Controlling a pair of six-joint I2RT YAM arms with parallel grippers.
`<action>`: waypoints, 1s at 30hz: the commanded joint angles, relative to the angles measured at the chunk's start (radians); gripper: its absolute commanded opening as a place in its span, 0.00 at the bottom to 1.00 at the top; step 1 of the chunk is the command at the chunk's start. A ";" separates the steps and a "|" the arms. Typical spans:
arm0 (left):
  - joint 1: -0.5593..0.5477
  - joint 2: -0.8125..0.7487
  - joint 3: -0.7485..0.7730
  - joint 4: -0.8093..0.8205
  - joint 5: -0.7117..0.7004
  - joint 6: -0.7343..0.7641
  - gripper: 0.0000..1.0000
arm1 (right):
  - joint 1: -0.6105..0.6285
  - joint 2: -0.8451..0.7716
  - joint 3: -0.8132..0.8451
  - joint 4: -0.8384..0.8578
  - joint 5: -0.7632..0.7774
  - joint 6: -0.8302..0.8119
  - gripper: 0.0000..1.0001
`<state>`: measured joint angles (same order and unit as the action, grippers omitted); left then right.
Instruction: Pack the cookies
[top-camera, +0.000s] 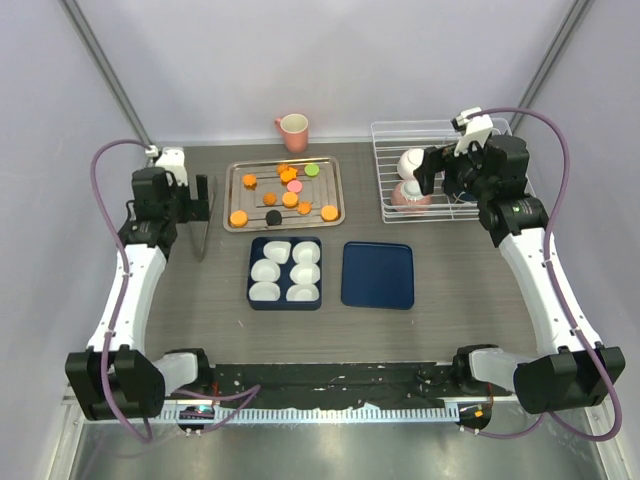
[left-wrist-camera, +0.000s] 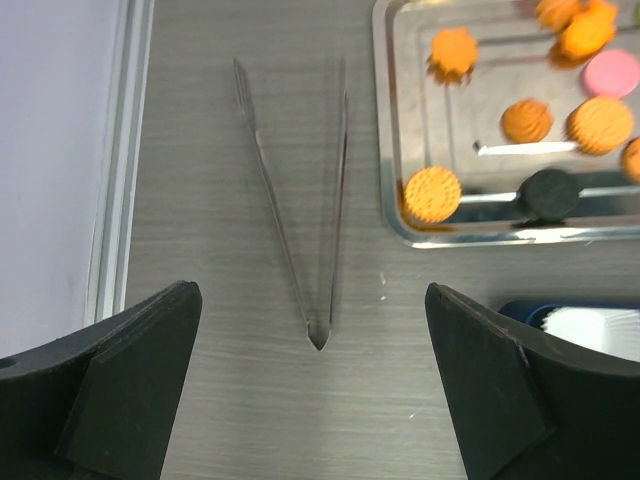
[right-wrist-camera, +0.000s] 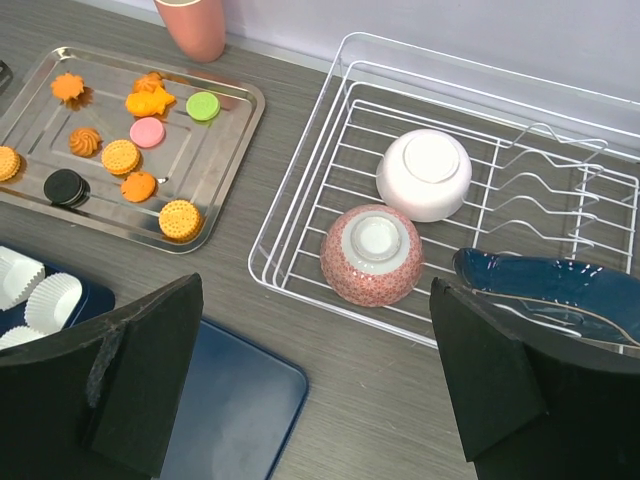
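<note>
1. The left gripper (left-wrist-camera: 310, 300) hangs spread wide over the tongs (left-wrist-camera: 318, 338), which lie flat beside the tray (left-wrist-camera: 385, 120); it holds nothing.
2. The cookies (left-wrist-camera: 432, 195) sit on that tray, none yet in the dark blue box (top-camera: 285, 241).
3. Best approach: drop straight down, straddle both tong arms near the hinge and squeeze gently.
4. The right gripper (right-wrist-camera: 315, 290), also spread, hovers above the dish rack (right-wrist-camera: 297, 150).

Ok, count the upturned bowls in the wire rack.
2. The white bowl sits toward the back of the wire rack; the pink speckled bowl sits just in front of it. None looks hidden.
</note>
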<state>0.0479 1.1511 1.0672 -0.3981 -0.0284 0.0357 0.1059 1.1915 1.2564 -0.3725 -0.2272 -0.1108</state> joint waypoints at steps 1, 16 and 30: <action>0.010 0.067 -0.036 0.015 -0.059 0.061 1.00 | 0.006 0.005 -0.011 0.047 -0.020 0.000 1.00; 0.069 0.367 -0.010 0.059 0.070 0.015 1.00 | 0.008 0.031 -0.017 0.044 -0.043 -0.003 1.00; 0.070 0.587 0.109 0.053 0.001 0.009 1.00 | 0.006 0.028 -0.020 0.044 -0.046 -0.006 1.00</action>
<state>0.1127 1.7100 1.1221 -0.3565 -0.0082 0.0563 0.1093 1.2243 1.2316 -0.3668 -0.2642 -0.1112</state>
